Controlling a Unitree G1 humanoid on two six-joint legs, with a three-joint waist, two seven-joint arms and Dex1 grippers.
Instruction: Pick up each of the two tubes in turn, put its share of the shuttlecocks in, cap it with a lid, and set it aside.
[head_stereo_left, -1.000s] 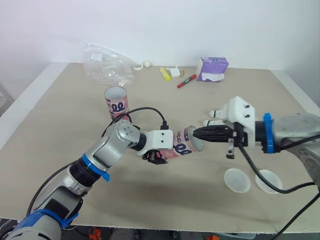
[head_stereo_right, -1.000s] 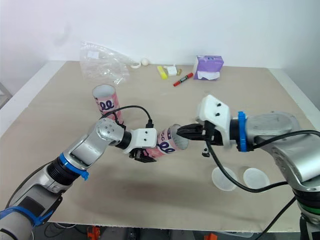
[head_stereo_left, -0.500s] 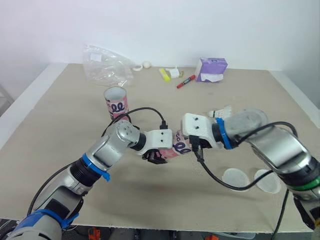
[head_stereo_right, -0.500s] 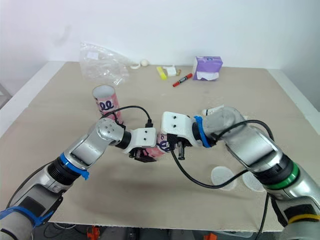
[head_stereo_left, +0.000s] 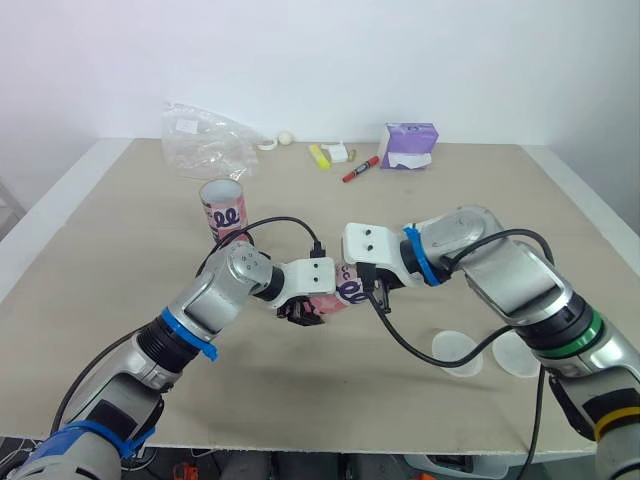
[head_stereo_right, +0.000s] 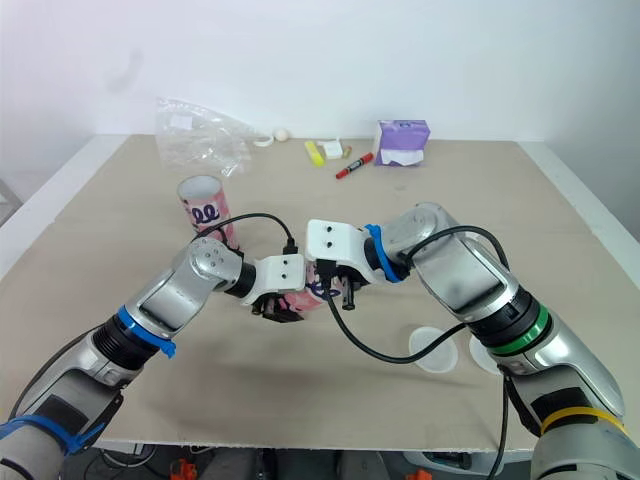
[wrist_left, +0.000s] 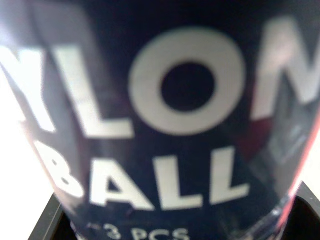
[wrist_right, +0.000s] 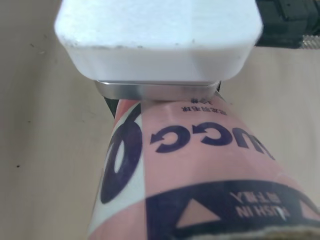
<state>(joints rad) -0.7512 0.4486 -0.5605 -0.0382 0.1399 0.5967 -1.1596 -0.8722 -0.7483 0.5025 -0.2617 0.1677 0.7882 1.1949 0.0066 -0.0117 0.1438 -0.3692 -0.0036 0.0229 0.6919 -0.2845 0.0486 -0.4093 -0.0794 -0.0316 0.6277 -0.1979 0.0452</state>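
Tube (head_stereo_left: 347, 289) sat sideways over mid-table, clamped in left gripper (head_stereo_left: 303, 311), with right gripper (head_stereo_left: 368, 280) against its side near the open mouth

Table (head_stereo_left: 120, 240) was beige; clear plastic bag (head_stereo_left: 205, 145) lay at its far left and purple tissue box (head_stereo_left: 408, 144) at far centre. Second tube (head_stereo_left: 223, 208) stood upright, mouth open, beyond the left arm. Two lids (head_stereo_left: 459, 350) (head_stereo_left: 520, 352) lay flat side by side near the front right edge. Red marker (head_stereo_left: 358, 168) lay just beside the box. Left jaws were closed on the held tube's body; right gripper's state couldn't be told
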